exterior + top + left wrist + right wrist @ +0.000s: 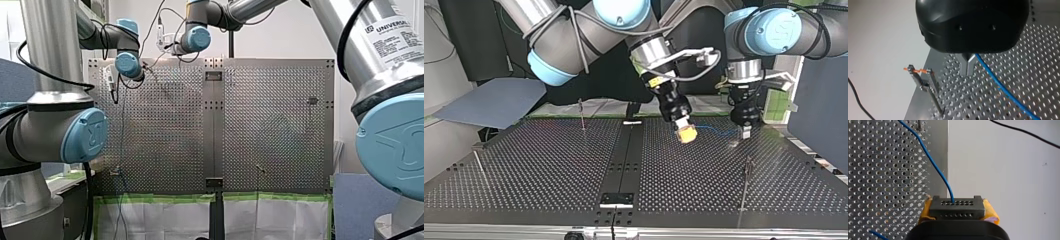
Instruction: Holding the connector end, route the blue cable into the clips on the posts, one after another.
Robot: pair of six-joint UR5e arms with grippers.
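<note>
We can read one word for certain: UNIVERSAL, in dark capitals on the white printed label stuck to the silver tube of our right arm in the front view, with a small square mark before it. Under that word run several lines of fine print, too small for us to read. In the top view a yellow and black sticker sits on the wrist above our right hand; its marks are too small to tell. The pale blue round joint cap of our left arm bears a raised mark that we cannot make out.
</note>
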